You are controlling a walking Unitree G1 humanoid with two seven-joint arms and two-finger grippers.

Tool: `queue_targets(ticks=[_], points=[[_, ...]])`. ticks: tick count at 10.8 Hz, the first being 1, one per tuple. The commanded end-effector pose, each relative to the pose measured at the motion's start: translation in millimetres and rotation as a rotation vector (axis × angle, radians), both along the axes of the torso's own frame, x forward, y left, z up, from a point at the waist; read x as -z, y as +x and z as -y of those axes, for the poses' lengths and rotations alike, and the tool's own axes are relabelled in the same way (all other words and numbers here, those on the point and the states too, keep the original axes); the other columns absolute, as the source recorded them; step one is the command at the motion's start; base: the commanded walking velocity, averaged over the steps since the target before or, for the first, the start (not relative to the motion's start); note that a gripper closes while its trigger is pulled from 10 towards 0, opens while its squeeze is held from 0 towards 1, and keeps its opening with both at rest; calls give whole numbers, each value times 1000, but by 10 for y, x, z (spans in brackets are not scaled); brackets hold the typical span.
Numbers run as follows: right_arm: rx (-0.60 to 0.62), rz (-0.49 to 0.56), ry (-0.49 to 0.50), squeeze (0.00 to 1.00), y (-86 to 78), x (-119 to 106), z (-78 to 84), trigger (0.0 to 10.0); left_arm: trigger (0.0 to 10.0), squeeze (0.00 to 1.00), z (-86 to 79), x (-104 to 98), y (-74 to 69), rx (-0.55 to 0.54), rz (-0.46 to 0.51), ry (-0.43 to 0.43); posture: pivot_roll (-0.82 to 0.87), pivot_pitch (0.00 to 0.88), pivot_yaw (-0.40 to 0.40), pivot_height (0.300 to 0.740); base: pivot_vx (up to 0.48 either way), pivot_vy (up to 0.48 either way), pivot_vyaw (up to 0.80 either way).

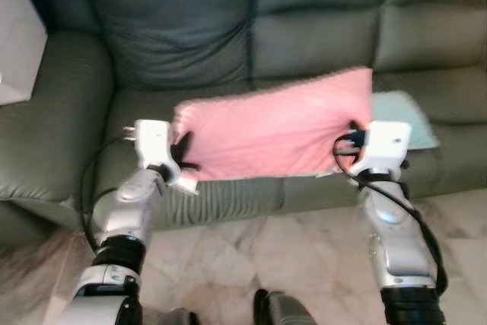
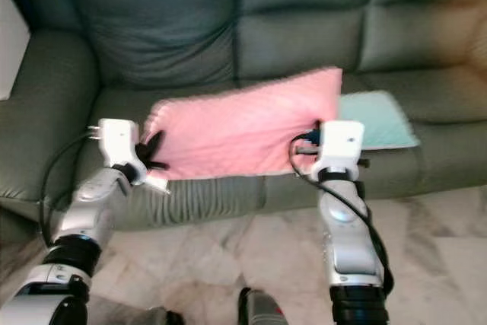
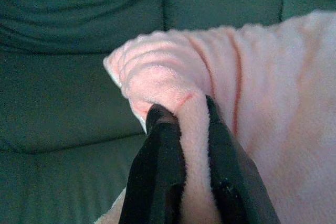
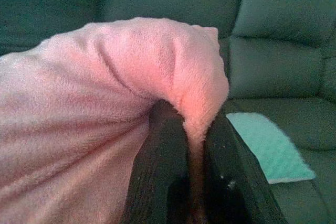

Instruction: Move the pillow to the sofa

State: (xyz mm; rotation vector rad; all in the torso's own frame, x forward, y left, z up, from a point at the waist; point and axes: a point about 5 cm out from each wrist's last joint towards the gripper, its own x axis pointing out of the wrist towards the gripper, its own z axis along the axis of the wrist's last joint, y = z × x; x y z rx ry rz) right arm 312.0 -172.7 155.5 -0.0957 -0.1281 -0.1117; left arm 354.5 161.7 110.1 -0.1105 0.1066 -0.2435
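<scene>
A fold of the pink pillow (image 1: 274,131) is being pinched at its 9 o'clock end by the left gripper (image 3: 184,129) and at its 3 o'clock end by the right gripper (image 4: 194,135), so it is being kept stretched level over the sofa (image 1: 319,43) seat front. Open seat is being left toward 12 o'clock; a pale green cushion (image 1: 407,116) is lying just beside, at 3 o'clock.

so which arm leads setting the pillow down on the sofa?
Neither clearly: left gripper and right gripper each pinch an end of the pink pillow, held over the sofa seat. Lower both together.

Pale green cushion (image 1: 407,116) partly hidden behind pink pillow (image 1: 274,131); sofa (image 1: 319,36) cut off by edges.
</scene>
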Motion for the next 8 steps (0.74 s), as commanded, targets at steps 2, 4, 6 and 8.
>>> queue_targets(ticks=[2, 4, 6, 8], points=[[-33, 38, 0, 0, -7, -68, -59, 10000, 10000, 0, -164, 16, -8, -74, -5, 41, -173, 192, -23, 740, 0, 0, 0], [-95, 46, -12, 0, -26, -76, -139, 10000, 10000, 0, -230, -4, -8, -132, 16, 55, -172, 194, -23, 740, 0, 0, 0], [-120, 47, -83, 0, -29, -81, -203, 10000, 10000, 0, -270, -11, 0, -154, 13, 56, -170, 195, -24, 740, 0, 0, 609], [-113, 48, -28, 0, -23, -77, -185, 10000, 10000, 0, -264, -9, -4, -158, 18, 59, -169, 196, -27, 740, 0, 0, 400]])
